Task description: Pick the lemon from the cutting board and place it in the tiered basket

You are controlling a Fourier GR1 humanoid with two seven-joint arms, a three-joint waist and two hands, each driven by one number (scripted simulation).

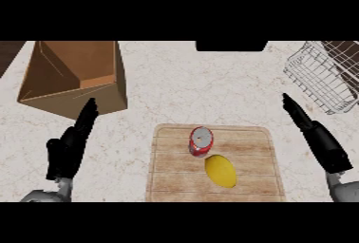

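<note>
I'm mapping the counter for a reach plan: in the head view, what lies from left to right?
Left hand → brown cardboard box → red can → lemon → right hand → wire tiered basket.

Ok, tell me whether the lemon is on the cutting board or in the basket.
On the board: the lemon lies on the cutting board, beside a red can.

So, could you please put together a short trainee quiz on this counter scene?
1. True or false: the lemon lies on the cutting board.
2. What stands beside the lemon? A) red can B) mug C) bowl
3. Fill in: the wire tiered basket sits at the far ____ of the counter.

Key: 1 true. 2 A, the red can. 3 right. Both the left hand and right hand are open, holding nothing.
</note>
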